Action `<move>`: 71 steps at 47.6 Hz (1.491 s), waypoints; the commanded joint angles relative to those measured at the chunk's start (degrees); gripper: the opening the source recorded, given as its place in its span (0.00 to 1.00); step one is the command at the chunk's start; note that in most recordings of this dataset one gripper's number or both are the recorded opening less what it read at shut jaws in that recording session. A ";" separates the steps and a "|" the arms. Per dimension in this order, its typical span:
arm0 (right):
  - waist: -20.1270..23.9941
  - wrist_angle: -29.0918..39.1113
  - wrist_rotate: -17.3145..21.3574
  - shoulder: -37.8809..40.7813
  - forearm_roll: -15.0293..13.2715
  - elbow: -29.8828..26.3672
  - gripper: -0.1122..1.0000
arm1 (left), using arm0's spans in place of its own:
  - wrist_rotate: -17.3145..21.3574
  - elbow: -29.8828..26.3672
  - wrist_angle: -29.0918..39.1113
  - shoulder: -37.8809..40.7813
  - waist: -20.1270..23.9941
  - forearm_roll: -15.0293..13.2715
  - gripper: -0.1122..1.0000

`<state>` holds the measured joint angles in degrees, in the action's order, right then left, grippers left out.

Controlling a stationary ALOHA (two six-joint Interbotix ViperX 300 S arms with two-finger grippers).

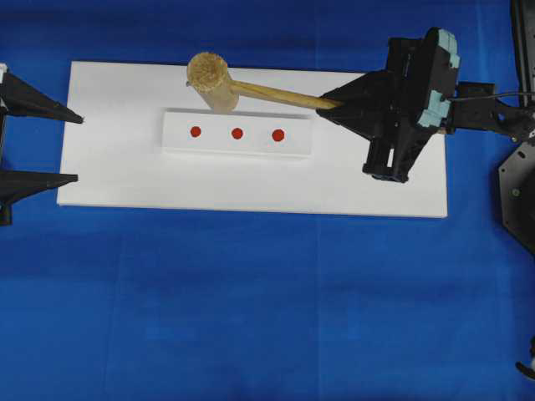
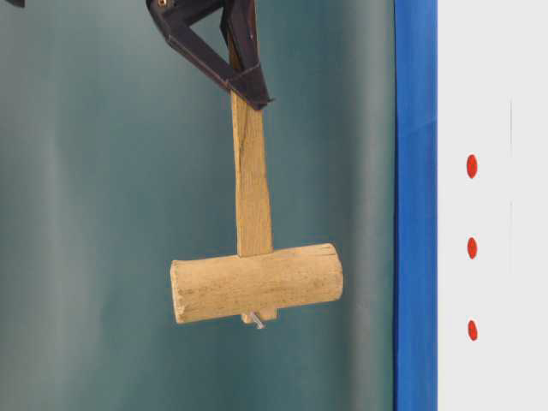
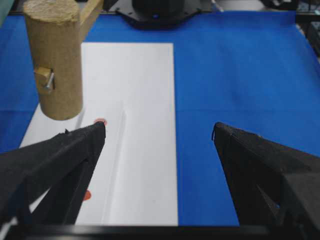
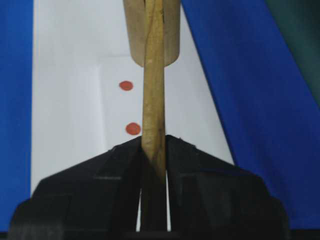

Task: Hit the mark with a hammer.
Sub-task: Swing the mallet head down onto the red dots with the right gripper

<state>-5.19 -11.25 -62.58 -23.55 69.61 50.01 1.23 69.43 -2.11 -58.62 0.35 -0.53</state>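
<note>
Right gripper (image 1: 338,104) is pinching the flat handle of the light tan wooden mallet (image 1: 213,81), head up over the white board's (image 1: 125,175) back edge; left gripper (image 1: 77,148) spread wide at its left edge.

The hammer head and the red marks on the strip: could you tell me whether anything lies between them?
Nothing does. In the table-level view the hammer hangs clear of the red marks, with only background and blue cloth between them.

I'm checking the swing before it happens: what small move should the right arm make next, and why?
Probably bring the hammer down toward a red mark. The right gripper is shut on the handle, and the head hangs above the white board, just behind the row of three marks, touching none of them.
</note>
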 commanded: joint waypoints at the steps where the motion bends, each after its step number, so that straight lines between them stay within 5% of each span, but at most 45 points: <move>1: 0.18 -0.35 0.18 -0.44 -0.18 -0.70 0.13 | -0.09 -0.62 -0.62 0.44 0.26 -0.18 0.91; 9: 0.18 -0.35 0.70 4.31 0.18 0.79 0.13 | -0.18 -0.62 -0.62 0.44 0.26 -0.18 0.91; 20: 0.26 1.14 1.41 12.30 4.83 2.81 0.13 | -0.18 -0.62 -0.62 0.35 0.26 -0.26 0.91; 37: 0.44 -0.62 0.62 2.46 3.69 2.64 0.13 | -0.18 -0.62 -0.53 0.44 0.26 -0.18 0.91; 54: 0.44 -0.62 0.53 -12.04 3.34 8.53 0.13 | -0.09 -0.62 -0.62 0.44 0.26 -0.18 0.91; 71: 0.44 -0.18 0.62 -12.04 3.52 10.37 0.13 | -0.18 -0.62 -0.62 0.35 0.26 -0.18 0.91</move>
<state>-4.83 -11.25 -61.96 -36.39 73.21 60.82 1.14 69.43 -2.20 -58.62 0.53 -0.62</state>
